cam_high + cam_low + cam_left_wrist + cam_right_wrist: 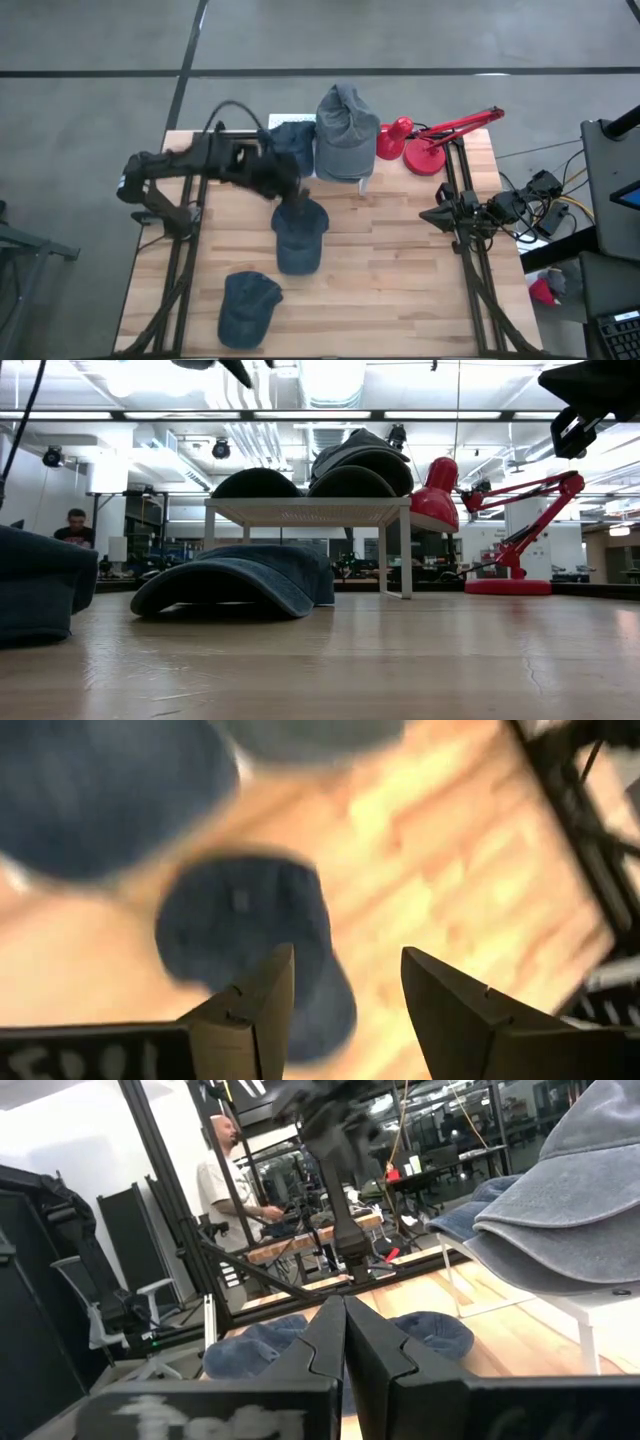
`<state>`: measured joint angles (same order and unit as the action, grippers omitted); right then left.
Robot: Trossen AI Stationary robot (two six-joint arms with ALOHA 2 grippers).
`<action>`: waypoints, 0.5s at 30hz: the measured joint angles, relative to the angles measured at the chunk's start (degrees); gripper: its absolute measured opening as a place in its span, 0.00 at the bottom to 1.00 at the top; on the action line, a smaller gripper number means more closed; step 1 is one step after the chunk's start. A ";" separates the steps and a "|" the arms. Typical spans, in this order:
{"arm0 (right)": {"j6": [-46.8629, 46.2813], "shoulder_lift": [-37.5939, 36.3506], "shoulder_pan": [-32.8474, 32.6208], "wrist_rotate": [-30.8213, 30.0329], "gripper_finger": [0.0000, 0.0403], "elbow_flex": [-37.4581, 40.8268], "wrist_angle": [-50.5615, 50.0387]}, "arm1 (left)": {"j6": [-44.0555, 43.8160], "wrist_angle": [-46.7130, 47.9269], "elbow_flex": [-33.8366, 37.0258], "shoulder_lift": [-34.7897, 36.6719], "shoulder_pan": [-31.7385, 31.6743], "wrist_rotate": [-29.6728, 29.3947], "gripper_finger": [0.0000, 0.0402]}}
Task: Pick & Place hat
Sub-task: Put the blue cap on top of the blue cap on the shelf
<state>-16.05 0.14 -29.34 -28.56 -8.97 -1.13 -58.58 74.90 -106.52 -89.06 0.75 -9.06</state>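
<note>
Right under the left pincer [296,203] sits a dark blue hat [300,236], lying flat on the wooden desk [400,260] with nothing gripping it. The pincer hangs above the hat's back edge with its fingers [250,1010] spread apart and empty; in the left wrist view the hat [245,935] shows just past the fingertips. A second dark blue hat [246,307] lies on the desk farther toward the front edge from that pincer, well apart from the first one. Behind the pincer there's a small white stand [340,178] with a stack of grey hats [346,128] on top and another blue hat [291,140] next to the stack. A red desk lamp [432,140] sits beside the stand. Over at the desk's far side, the right pincer [345,1330] is parked well away from all the hats, fingers pressed together, holding nothing. A person [225,1175] stands in the room behind.
</note>
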 joint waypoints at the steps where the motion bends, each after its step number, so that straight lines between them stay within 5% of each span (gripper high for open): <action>1: 0.02 0.00 0.00 -0.02 0.02 0.00 0.00 | -2.70 1.07 0.25 0.00 2.28 -0.02 0.44; 15: 0.17 0.00 0.00 0.00 0.02 0.00 -0.09 | -40.71 8.79 5.13 -0.33 26.89 -0.01 0.44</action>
<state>-15.88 0.14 -29.34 -28.56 -8.97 -1.21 -99.28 83.69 -101.39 -89.38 27.63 -9.08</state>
